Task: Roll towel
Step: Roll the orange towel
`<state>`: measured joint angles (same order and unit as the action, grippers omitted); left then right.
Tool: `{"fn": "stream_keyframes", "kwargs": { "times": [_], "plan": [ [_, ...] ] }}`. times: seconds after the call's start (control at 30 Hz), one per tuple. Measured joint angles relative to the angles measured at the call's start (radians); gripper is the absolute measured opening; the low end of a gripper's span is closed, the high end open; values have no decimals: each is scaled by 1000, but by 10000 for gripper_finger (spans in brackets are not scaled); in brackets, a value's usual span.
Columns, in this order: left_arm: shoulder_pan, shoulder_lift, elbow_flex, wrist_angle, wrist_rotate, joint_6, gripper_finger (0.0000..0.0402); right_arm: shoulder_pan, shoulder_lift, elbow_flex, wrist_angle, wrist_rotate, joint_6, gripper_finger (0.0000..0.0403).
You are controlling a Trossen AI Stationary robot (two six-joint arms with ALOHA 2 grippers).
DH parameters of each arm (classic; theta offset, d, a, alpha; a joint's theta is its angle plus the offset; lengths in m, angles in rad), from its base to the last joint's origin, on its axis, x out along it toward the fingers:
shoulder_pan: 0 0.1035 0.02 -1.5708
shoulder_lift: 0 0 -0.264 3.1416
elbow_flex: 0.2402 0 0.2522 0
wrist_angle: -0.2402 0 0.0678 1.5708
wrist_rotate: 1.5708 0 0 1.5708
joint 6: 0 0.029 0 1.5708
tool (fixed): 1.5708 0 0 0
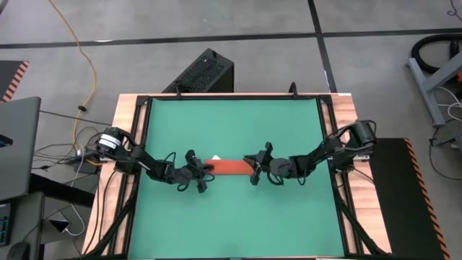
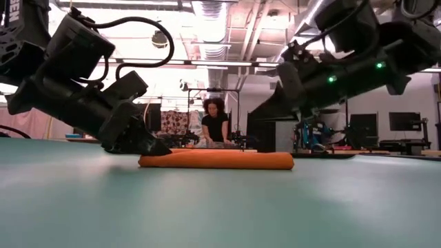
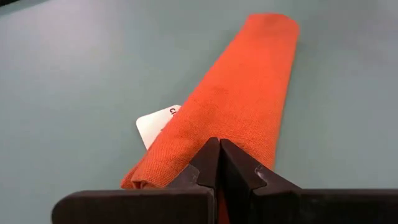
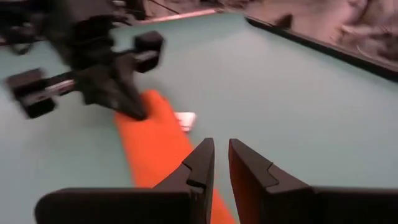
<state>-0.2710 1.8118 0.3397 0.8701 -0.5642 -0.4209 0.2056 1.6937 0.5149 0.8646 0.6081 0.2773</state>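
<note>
The orange-red towel (image 1: 229, 167) lies on the green table as a long narrow roll running left to right. Its small white tag (image 3: 155, 124) sticks out from under its far side near the left end. My left gripper (image 1: 206, 172) is shut, with its tips on the roll's left end. My right gripper (image 1: 253, 170) stands over the roll's right end with its fingers a narrow gap apart (image 4: 222, 152). It holds nothing, and in the low view it hangs above the towel (image 2: 217, 160). My left gripper sets its shut fingertips (image 3: 219, 149) on the top of the roll at its left end (image 3: 205, 124). It comes slanting down from the table's left, pointing along the roll. The roll lies flat on the table; whether any cloth is caught between the tips I cannot tell.
The green mat (image 1: 231, 217) has a dark raised frame around it (image 1: 321, 108). A black box (image 1: 202, 72) stands beyond the far edge. A person (image 2: 216, 120) sits in the room behind the table. There is free room near and far of the roll.
</note>
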Motion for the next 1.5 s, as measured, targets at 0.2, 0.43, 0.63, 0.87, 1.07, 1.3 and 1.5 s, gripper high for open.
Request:
{"fn": "stream_keyframes", "kwargs": {
  "times": [0.2, 0.43, 0.63, 0.87, 1.07, 1.3, 1.5],
  "plan": [
    [0, 2, -1, 20, 9, -33, 0, 20, 149, 1, 232, -62, -66, 73],
    [0, 2, 0, 23, 49, -107, 0, -7, 340, 2, 405, -71, 6, 73],
    [0, 2, -1, 24, 60, -123, 0, -17, 445, 5, 429, -76, 128, 73],
    [0, 2, -1, 20, 79, -140, 0, -16, 462, 6, 420, -72, 165, 73],
    [-6, -48, -3, 26, 118, -118, 0, -17, 428, 4, 404, -76, 165, 73],
    [-7, -238, -3, -80, 106, -25, 0, -17, 373, 3, 393, -88, 158, 73],
    [-13, -326, -4, -209, 20, -17, 0, -16, 266, 0, 384, -96, 136, 73]
  ]
}}
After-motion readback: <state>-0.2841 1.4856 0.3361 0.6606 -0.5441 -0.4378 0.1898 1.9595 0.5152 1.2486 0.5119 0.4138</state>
